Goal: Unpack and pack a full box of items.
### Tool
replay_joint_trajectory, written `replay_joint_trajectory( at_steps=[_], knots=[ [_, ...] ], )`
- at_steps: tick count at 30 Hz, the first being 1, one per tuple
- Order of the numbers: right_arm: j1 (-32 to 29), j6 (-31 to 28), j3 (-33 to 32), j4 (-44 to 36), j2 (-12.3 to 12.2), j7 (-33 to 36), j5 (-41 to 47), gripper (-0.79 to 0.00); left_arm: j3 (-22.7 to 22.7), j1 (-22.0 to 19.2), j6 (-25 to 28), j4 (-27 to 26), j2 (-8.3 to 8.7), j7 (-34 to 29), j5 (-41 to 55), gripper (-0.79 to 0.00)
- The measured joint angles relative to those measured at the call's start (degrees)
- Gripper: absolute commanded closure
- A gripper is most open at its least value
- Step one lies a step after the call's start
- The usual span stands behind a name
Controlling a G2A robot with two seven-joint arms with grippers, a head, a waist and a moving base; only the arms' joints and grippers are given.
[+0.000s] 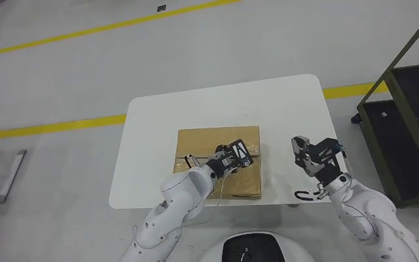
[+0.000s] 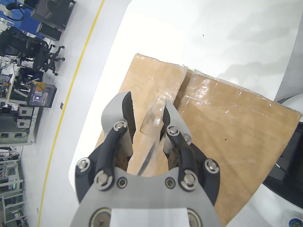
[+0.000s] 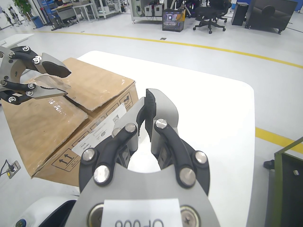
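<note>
Top view: one box [image 1: 200, 141], one table [image 1: 196, 108], left pincer [image 1: 246, 155], right pincer [image 1: 300, 152]

My right end effector [image 3: 147, 105] hangs over the white table [image 3: 201, 100], fingers pressed pad to pad. Cardboard box [image 3: 47, 124] sits at its 9 o'clock. The left end effector [image 3: 62, 81] is spread apart over the top flaps [image 3: 99, 88].
</note>
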State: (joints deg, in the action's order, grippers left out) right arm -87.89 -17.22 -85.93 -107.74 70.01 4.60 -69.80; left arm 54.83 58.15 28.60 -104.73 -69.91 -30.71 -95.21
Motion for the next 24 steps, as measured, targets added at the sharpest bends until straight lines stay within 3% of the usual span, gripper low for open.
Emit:
replay_joint_trajectory(
  at_steps=[2, 11, 18, 24],
  knots=[
    [0.0, 0.0, -0.1, 0.2, 0.0, -0.1, 0.1, 0.000, 0.0, 0.1, -0.1, 0.0, -0.06, 0.1, 0.0, 0.000],
    [1.6, -1.2, 0.9, -0.1, 0.0, 0.2, 3.0, 0.000, 2.1, 1.0, -1.1, -1.6, -0.04, 1.4, 1.3, 0.000],
    [5.3, -3.8, 4.7, -0.1, 0.2, 2.1, 3.8, 0.000, 8.5, 2.7, -2.2, -4.9, 0.41, 3.1, 7.9, 0.000],
    [9.9, -4.2, 10.3, 4.3, 0.8, 2.8, 2.1, 0.000, 13.0, 2.9, 1.1, -6.2, 1.05, 4.5, 10.1, 0.000]
  ],
)
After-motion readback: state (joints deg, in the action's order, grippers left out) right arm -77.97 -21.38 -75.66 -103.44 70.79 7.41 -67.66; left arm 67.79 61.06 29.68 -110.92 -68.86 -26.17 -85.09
